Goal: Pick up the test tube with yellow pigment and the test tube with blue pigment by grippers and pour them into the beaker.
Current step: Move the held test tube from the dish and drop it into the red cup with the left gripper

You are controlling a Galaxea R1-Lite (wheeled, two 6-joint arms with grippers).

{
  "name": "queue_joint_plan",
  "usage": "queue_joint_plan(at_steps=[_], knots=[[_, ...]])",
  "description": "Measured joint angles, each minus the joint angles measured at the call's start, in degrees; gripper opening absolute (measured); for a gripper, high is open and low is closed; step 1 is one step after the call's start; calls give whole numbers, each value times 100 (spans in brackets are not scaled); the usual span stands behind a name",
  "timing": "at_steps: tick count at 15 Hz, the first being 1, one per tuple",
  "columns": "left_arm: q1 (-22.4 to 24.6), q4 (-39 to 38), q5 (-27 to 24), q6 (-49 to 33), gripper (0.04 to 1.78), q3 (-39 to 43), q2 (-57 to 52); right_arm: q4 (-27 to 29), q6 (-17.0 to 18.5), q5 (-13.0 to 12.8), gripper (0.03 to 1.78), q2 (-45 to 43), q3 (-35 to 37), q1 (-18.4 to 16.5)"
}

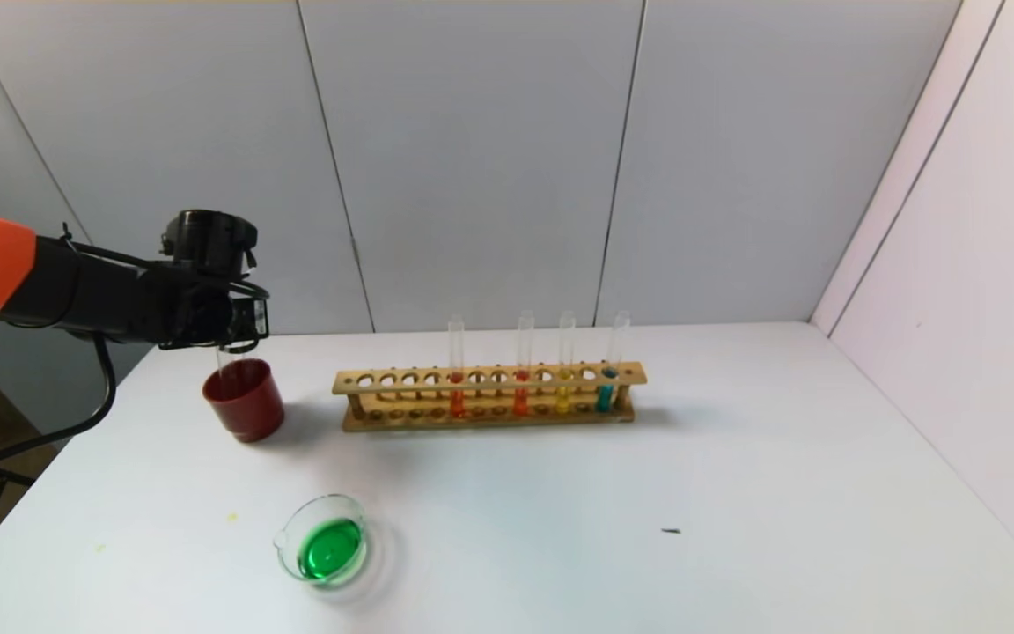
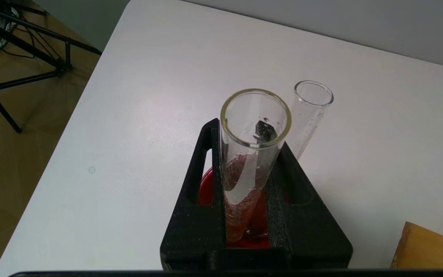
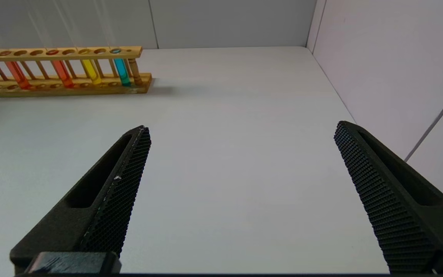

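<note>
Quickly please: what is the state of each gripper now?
Left gripper: closed on an empty test tube over the red cup.
Right gripper: jaws open, holding nothing.

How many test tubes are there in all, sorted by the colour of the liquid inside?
Orange-red tubes: 2
Yellow tube: 1
Blue tube: 1
Empty tubes: 2, one in the left gripper over the red cup, one leaning beside it
Total: 6

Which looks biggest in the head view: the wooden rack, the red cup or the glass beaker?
1. wooden rack, clearly largest.
2. beaker and red cup look much alike; the beaker sits nearer the camera, so unranked.
</note>
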Motion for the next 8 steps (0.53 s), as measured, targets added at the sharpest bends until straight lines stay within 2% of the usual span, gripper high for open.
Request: queue_joint_plan(at_steps=[5, 8], knots=[[6, -101, -26, 4, 33, 211, -13, -2, 0, 2, 174, 0, 0, 0], [11, -104, -138, 0, 44, 291, -61, -2, 0, 0, 174, 0, 0, 0]])
